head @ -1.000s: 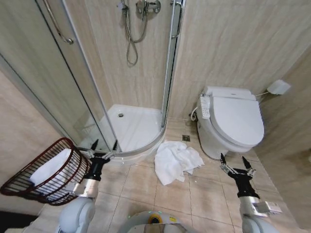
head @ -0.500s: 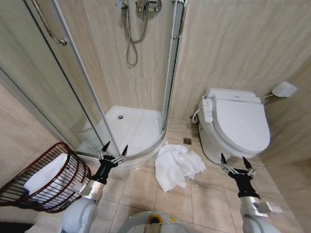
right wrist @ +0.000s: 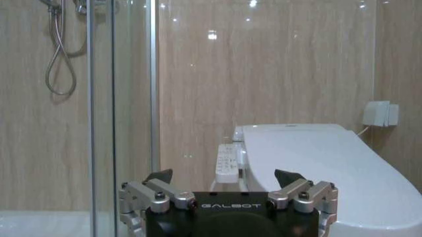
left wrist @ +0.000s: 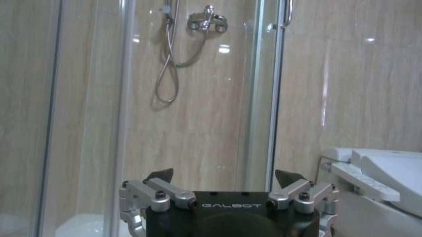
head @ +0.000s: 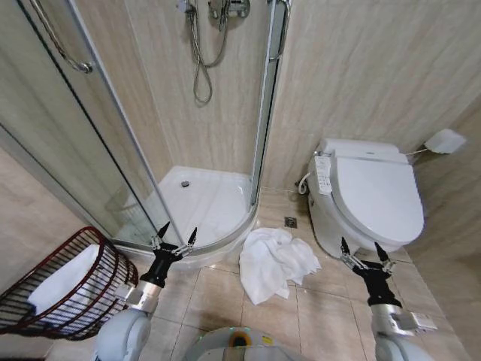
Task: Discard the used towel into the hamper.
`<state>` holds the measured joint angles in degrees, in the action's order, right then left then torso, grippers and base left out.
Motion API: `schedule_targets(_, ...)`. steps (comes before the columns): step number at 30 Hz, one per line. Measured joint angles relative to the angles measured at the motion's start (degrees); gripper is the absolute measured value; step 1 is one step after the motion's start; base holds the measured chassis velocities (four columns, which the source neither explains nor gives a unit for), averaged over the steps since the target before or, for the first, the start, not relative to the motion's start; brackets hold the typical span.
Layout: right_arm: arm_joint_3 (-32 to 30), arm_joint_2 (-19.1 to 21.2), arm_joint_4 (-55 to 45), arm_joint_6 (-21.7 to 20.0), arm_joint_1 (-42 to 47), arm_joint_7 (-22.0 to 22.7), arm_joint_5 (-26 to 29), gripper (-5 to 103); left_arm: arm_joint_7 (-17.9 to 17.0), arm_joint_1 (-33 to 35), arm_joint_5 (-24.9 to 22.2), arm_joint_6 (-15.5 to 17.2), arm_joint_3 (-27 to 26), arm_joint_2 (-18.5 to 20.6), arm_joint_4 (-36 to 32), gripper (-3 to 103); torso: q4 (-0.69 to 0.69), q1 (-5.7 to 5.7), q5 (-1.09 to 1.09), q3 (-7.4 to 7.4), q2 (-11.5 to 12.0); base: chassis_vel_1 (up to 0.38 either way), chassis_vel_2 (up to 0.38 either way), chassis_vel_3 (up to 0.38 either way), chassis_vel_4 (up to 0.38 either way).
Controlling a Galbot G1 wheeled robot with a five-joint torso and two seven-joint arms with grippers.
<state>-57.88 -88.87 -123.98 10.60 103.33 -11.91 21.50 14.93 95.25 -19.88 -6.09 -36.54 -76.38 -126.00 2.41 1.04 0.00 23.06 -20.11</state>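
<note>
- On the tiled floor (head: 218, 293), between the shower tray's curved lip (head: 225, 233) and the toilet (head: 368, 199), lies the crumpled white towel (head: 272, 263), one edge just beside that lip.
- Bare tile lies open on the robot's side of the towel.
- At far left stands the hamper (head: 113, 263) (a folded white cloth already inside), its rim cut by the view's edge.
- Left gripper (head: 173, 238) hangs over the tray's lip, between hamper and towel, fingers spread, holding nothing.
- Right gripper (head: 359, 254) hovers beside the toilet base, fingers likewise apart and empty.
</note>
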Motion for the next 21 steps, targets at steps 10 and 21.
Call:
schedule_targets(10, -0.17, 0.22, -0.18, -0.24, 0.02, -0.01, 0.14, 100, -0.57, -0.10, 0.00, -0.15, -0.01, -0.28, -0.07, 100, 0.00, 0.00, 0.00, 0.00, 0.00, 0.000, 0.000, 0.000, 0.000)
schedule_targets(21, -0.18, 0.16, -0.16, 0.18, -0.17, 0.00, -0.10, 100, -1.81, -0.61, 1.09, -0.91, 0.02, -0.36, -0.29, 100, 0.00, 0.00, 0.00, 0.00, 0.00, 0.000, 0.000, 0.000, 0.000)
